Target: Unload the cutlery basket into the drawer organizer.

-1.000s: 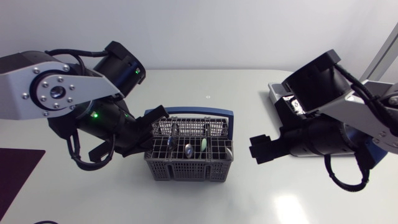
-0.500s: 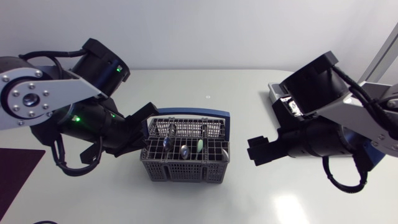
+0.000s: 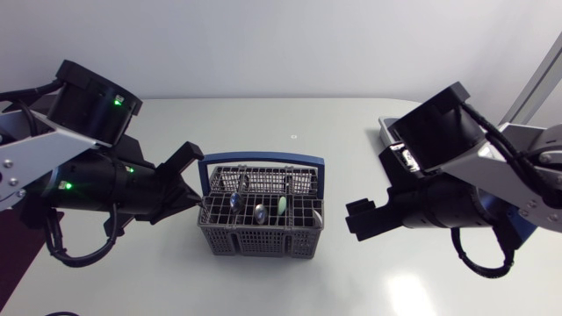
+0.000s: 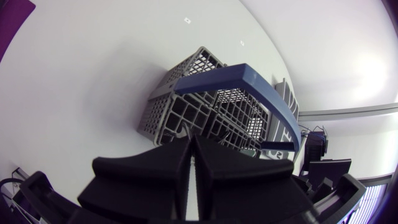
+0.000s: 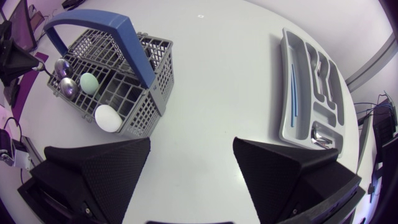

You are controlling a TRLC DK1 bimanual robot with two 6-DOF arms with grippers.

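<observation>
The grey cutlery basket [image 3: 261,230] with a blue handle [image 3: 261,161] stands mid-table, holding two metal spoons [image 3: 235,200], a green-headed piece [image 3: 282,205] and a white-headed piece [image 3: 318,213]. My left gripper [image 3: 197,204] is shut on a thin metal utensil, its tips just off the basket's left wall [image 4: 163,115]; the left wrist view shows the fingers [image 4: 180,163] pressed together. To the right of the basket, and apart from it, my right gripper [image 3: 358,219] is open with nothing between its fingers [image 5: 96,168]. The grey drawer organizer [image 5: 323,93] lies at the right, holding a blue utensil [image 5: 292,81] and some metal cutlery.
A dark purple mat [image 3: 10,259] lies at the table's left edge. In the head view my right arm covers most of the organizer [image 3: 387,130]. Bare white tabletop [image 3: 263,285] lies in front of the basket.
My left arm has swung back toward the left, its gripper staying by the basket's left side. The basket shifted slightly left. The right gripper edged a little lower.
</observation>
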